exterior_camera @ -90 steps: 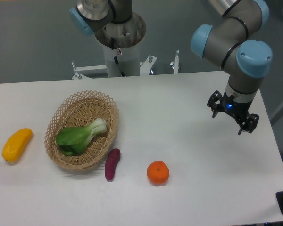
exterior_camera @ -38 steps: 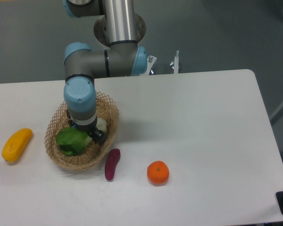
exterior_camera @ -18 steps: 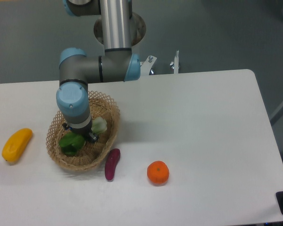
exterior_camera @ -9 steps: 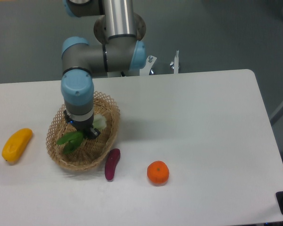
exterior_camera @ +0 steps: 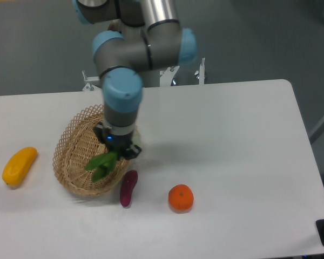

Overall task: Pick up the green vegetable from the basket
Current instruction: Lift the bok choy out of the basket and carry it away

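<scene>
The green vegetable (exterior_camera: 101,164) hangs in the air over the right part of the basket (exterior_camera: 74,156), its dark leaves drooping down to the left. My gripper (exterior_camera: 120,149) is shut on its stalk end, which is mostly hidden behind the fingers. The tan wicker basket lies on the white table with nothing else showing inside it. My arm rises from the gripper toward the top of the view.
A yellow oblong fruit (exterior_camera: 19,165) lies at the table's left. A small purple vegetable (exterior_camera: 128,188) rests just right of the basket's front rim. An orange fruit (exterior_camera: 181,197) sits further right. The robot's base column (exterior_camera: 151,70) stands behind the table.
The gripper has moved to the right and up with the green vegetable, which now hangs clear of the basket floor near its right rim.
</scene>
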Action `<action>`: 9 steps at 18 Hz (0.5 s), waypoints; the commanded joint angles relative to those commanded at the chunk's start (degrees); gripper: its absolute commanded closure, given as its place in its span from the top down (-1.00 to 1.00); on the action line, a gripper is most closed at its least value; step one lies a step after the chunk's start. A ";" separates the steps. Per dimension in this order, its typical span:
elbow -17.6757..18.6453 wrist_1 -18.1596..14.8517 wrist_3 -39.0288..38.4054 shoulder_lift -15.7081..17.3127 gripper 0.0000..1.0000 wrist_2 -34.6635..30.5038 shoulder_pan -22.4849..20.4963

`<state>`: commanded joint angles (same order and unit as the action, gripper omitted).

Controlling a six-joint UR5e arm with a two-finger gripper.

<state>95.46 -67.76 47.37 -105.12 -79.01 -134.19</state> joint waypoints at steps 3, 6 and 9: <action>-1.85 0.62 2.98 -0.61 -0.66 -0.61 -4.04; -2.55 1.05 6.06 -1.05 -0.66 -0.79 -8.26; -2.90 1.06 11.32 -1.32 -0.66 -0.70 -13.79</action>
<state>92.55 -66.71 58.69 -106.43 -79.72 -147.99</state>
